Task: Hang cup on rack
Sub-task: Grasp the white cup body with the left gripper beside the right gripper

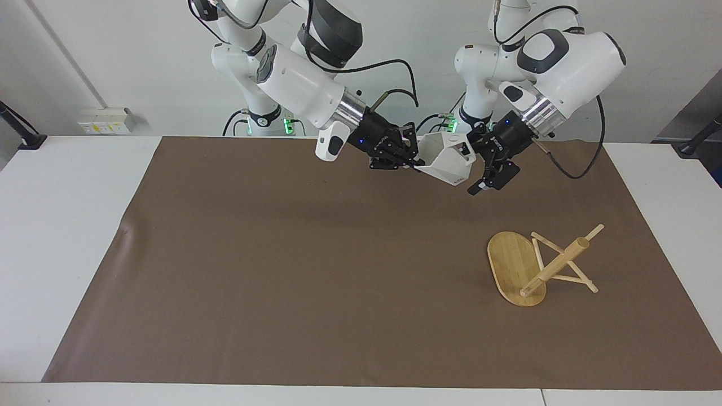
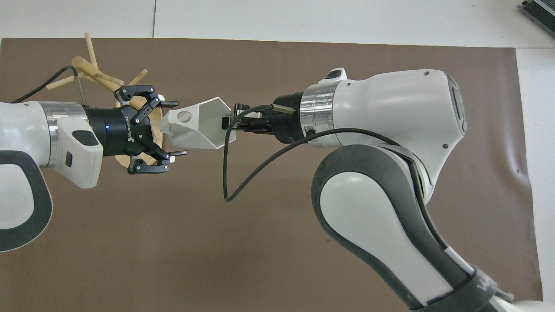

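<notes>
Overhead view: the cup (image 2: pixel 197 128) hangs over the brown mat (image 2: pixel 269 242), lying sideways, mouth toward the right gripper (image 2: pixel 232 123), which pinches its rim. The left gripper (image 2: pixel 167 130), jaws wide, is just clear of the handle. The rack (image 1: pixel 536 265) stands upright.

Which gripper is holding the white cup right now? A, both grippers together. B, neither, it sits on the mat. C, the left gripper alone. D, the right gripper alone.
D: the right gripper is shut on the rim of the cup, which hangs in the air, while the left gripper stands open just clear of its handle end.
</notes>
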Available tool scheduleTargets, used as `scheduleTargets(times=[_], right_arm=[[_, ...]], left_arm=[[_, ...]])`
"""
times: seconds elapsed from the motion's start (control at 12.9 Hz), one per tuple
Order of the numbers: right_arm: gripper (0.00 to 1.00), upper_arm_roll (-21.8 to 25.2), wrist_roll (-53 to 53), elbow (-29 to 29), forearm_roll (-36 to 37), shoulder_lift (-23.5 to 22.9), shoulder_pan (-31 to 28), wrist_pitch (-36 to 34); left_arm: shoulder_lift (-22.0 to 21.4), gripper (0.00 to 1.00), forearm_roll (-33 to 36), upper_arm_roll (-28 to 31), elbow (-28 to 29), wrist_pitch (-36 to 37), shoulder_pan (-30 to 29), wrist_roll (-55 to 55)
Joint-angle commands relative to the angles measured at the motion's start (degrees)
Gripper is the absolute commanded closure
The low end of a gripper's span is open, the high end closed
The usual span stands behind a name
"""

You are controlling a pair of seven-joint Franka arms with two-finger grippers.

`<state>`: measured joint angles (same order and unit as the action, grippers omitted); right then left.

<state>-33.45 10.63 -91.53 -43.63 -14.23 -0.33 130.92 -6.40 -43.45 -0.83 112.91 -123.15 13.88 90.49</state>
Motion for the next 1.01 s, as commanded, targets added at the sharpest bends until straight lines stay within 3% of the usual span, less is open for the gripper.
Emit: scheduleTargets(times=[0.0,0.93], right_arm=[[1.00,-0.6,0.8,0.0,-0.8,0.1,-0.5,0.0],[1.00,-0.6,0.8,0.0,-0.7,0.1,-0.5,0.0]], left_arm=[[-1.8,0.00,-3.0,-0.2,2.1,0.2,-0.5,1.8],[-2.1,0.00,-8.1,-0.5,4.2,-2.4,1.1,1.7]])
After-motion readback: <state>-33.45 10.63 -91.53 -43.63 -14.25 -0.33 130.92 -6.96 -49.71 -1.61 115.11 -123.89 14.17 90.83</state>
